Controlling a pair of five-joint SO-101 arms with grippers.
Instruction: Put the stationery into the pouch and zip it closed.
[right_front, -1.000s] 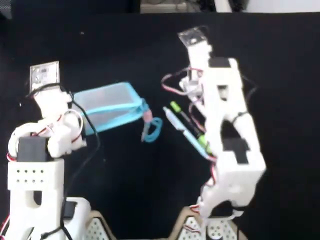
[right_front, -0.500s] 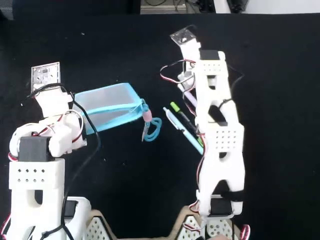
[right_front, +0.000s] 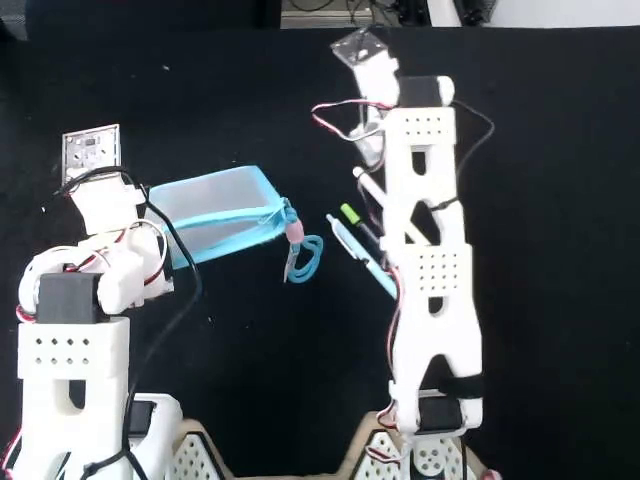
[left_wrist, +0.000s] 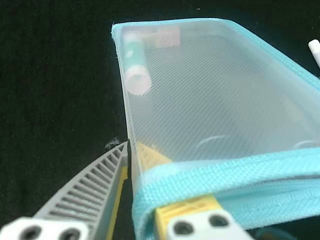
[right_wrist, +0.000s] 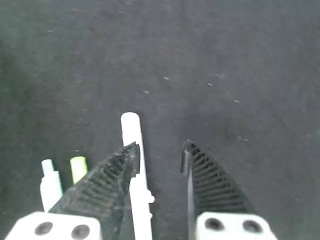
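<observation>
The translucent pouch (right_front: 215, 212) with teal trim lies left of centre, its zip pull and blue loop (right_front: 302, 250) at its right end. My left gripper (left_wrist: 131, 159) is shut on the pouch (left_wrist: 210, 100) at its edge; a green-and-white tube (left_wrist: 135, 62) lies inside. Several pens (right_front: 352, 235) lie on the black table beside the right arm. My right gripper (right_wrist: 160, 150) hovers open over the cloth, with a white pen (right_wrist: 134, 150) running along one finger (right_wrist: 112, 175). A green-tipped pen (right_wrist: 78, 167) and a pale blue-tipped pen (right_wrist: 48, 177) lie beside it.
The black cloth table (right_front: 560, 200) stretches wide to the right and far side. The left arm's white base (right_front: 70, 370) stands at the near left, and the right arm's long body (right_front: 430, 280) covers part of the pens.
The right arm has straightened and stretched farther across the table over the pens, its wrist moving away from the base. The left arm and pouch have stayed put.
</observation>
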